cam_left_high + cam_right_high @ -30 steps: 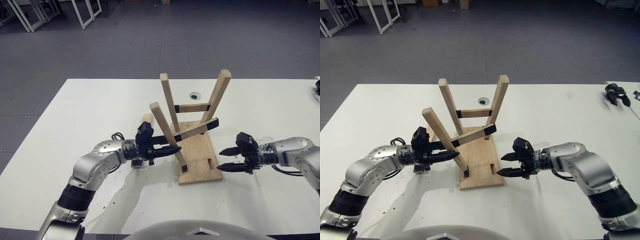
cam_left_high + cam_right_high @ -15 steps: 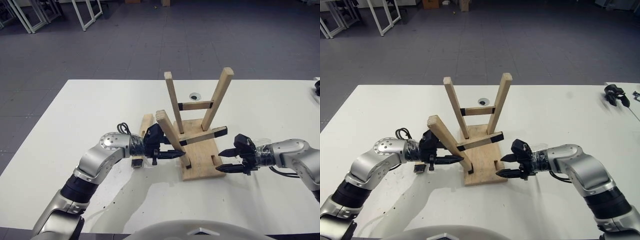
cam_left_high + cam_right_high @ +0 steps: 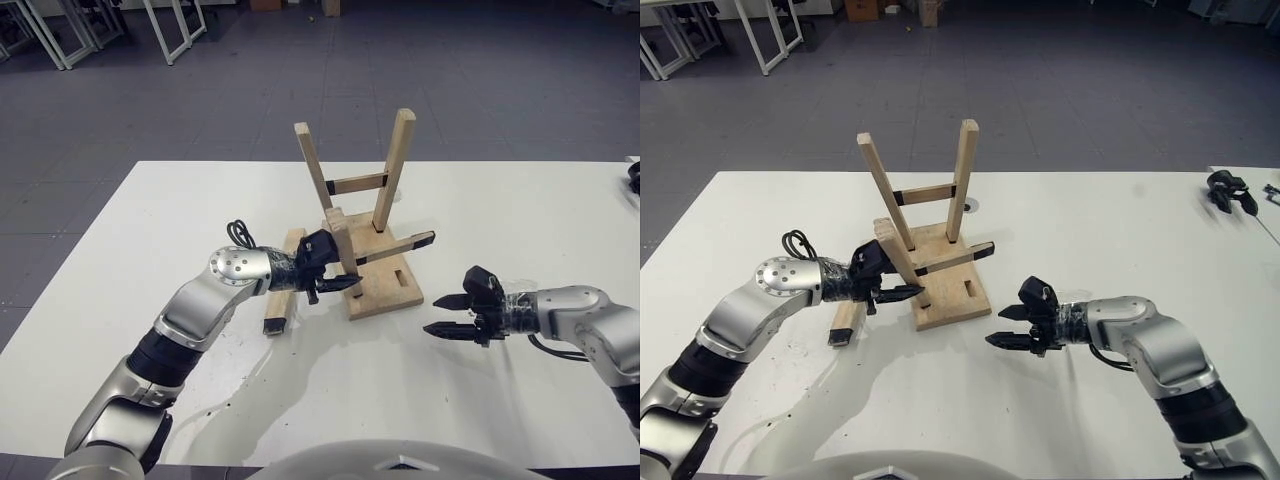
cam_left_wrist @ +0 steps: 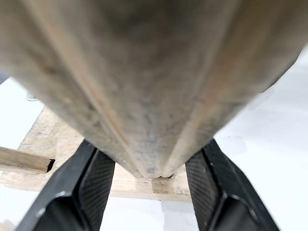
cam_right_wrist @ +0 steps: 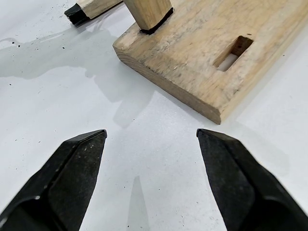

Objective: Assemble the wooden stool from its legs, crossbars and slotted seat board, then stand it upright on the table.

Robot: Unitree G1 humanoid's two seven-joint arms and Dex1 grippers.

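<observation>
Stool part-built, seat board flat on surface

Seat board (image 3: 388,287) lies flat about midway between the left and right edges of the white surface (image 3: 150,230), slotted face up, with one slot (image 5: 233,50) open near its right side. Three legs rise from it. The two far legs (image 3: 312,165) and (image 3: 395,165) lean apart and are joined by a short crossbar (image 3: 358,184). The near leg (image 3: 342,240) tilts toward the left edge, and a second crossbar (image 3: 395,247) runs from it toward the right, its black-tipped end free in the air. A fourth leg (image 3: 282,290) lies loose on the surface just beside the board's left side.

The left claw (image 3: 340,287) is closed round the near leg low down, close above the board; the left wrist view shows its black fingers (image 4: 91,187) pressed on either side of the wood. The right claw (image 3: 433,315) hovers low over the surface off the board's near right corner, apart from it, fingers (image 5: 72,168) spread wide and holding nothing. A small black object (image 3: 1230,192) sits at the right edge
</observation>
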